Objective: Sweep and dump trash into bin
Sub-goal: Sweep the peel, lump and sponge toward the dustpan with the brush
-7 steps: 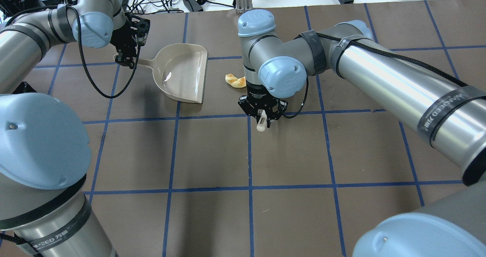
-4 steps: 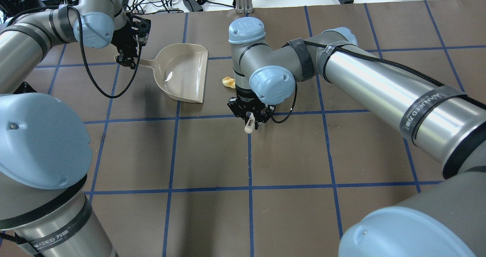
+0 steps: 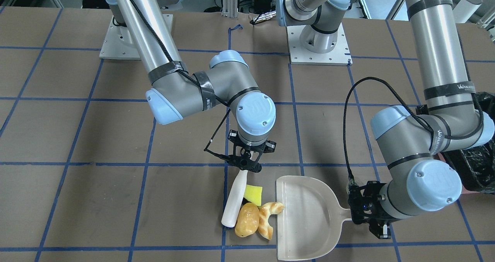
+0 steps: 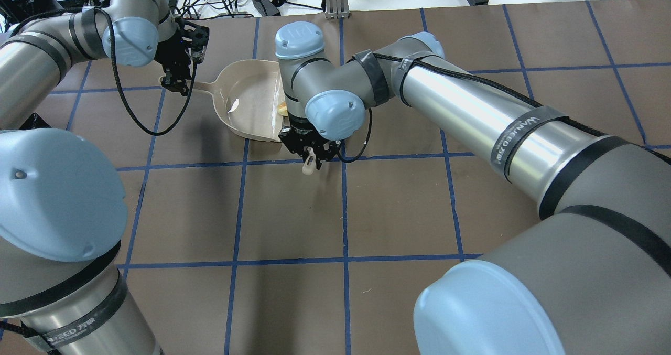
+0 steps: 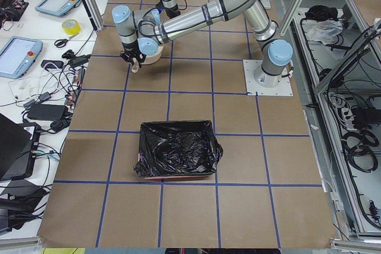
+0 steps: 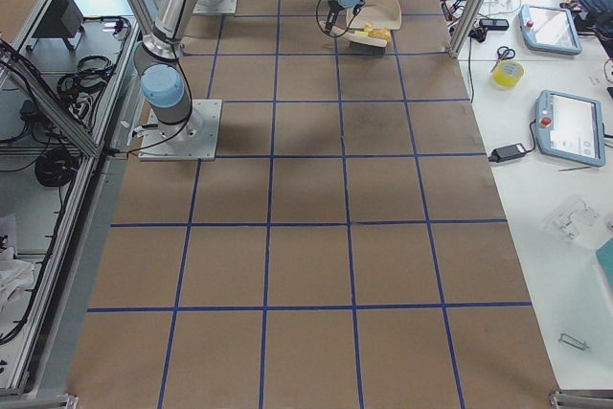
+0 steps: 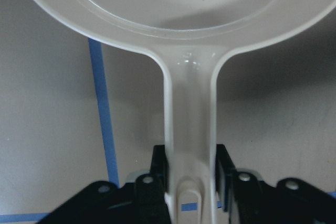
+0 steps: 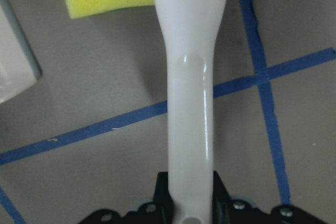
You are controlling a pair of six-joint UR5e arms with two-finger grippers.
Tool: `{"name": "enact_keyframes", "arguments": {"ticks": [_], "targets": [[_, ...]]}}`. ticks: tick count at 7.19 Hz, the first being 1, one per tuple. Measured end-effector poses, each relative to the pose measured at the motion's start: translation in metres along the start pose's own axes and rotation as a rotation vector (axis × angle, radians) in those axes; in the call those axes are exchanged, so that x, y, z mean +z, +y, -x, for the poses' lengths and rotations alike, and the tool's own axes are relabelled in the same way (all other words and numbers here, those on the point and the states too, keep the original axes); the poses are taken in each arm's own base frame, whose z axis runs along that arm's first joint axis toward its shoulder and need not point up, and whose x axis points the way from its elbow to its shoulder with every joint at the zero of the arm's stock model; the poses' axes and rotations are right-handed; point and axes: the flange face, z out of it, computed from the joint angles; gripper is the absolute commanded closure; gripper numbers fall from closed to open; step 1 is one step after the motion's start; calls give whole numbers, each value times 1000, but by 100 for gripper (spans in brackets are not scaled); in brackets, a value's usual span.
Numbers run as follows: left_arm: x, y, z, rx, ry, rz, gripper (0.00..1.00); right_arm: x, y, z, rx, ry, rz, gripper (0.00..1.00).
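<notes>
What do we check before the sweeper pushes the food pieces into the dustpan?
1. Right tool shut on the white sweeper: ok.
2. Left tool shut on the dustpan handle: ok.
3. Yellow wedge, potato and croissant all between the sweeper and the dustpan's open edge: ok; the croissant's tip is at the lip.
4. Dustpan lip flat on the table: cannot tell.
5. Pieces inside the dustpan: not ok, none fully in yet.
6. Bin open for the dump: ok, its black liner is spread open.
</notes>
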Motion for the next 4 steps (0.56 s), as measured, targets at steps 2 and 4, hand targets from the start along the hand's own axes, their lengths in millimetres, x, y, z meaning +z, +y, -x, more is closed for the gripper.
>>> {"name": "enact_keyframes", "arguments": {"ticks": [2,4], "targets": [[0,0,0,0,-1,-2,100,-5,24,33,-67,-31,-24,100],[0,0,-1,0,1,-3,100,-6,50,62,-126,-62,-44,100]]}}
